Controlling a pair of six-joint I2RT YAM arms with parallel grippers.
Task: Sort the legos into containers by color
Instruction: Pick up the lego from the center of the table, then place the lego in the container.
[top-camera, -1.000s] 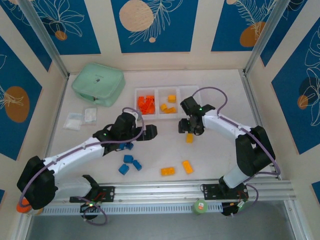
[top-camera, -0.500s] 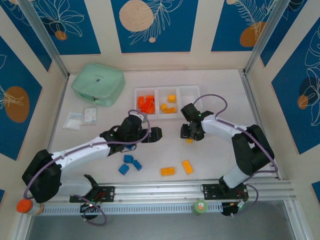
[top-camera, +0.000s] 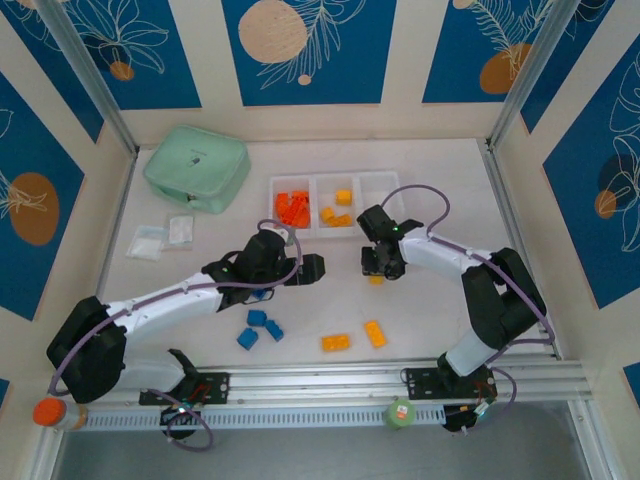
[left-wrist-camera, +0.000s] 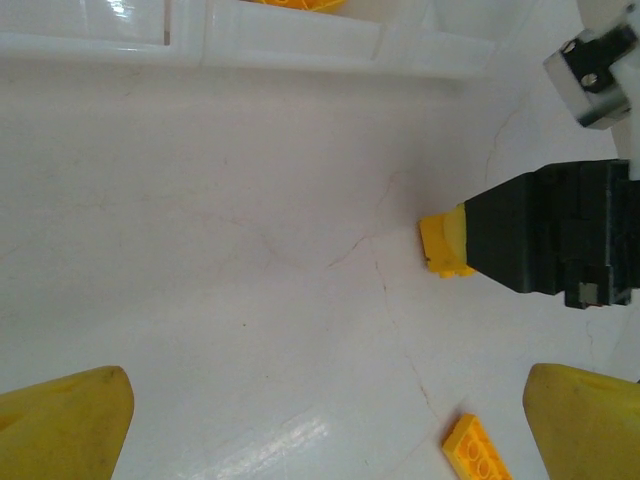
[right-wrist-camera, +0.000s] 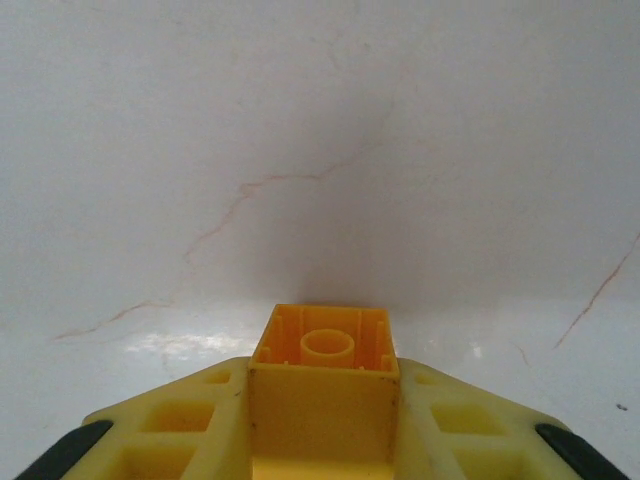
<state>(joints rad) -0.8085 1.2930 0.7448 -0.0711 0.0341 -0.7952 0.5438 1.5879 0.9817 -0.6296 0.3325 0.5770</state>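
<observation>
Yellow-orange brick (right-wrist-camera: 323, 350) sits between the two finger pads of the right gripper (top-camera: 380, 268), which is clenched on it, close to the white table (top-camera: 460, 170). In the top view it is a little right of centre, just below the row of three bins (top-camera: 312, 205). The left bin holds red-orange bricks (top-camera: 292, 208) and the middle one holds yellow-orange pieces (top-camera: 338, 212). Two loose yellow-orange bricks (top-camera: 336, 343) lie lower in the frame, and blue bricks (top-camera: 258, 328) lie at the lower left of centre. The left gripper (top-camera: 308, 267), near the centre, is released, its jaws wide apart and grasping nothing. A mint green case (top-camera: 196, 166) lies at the upper left.
</observation>
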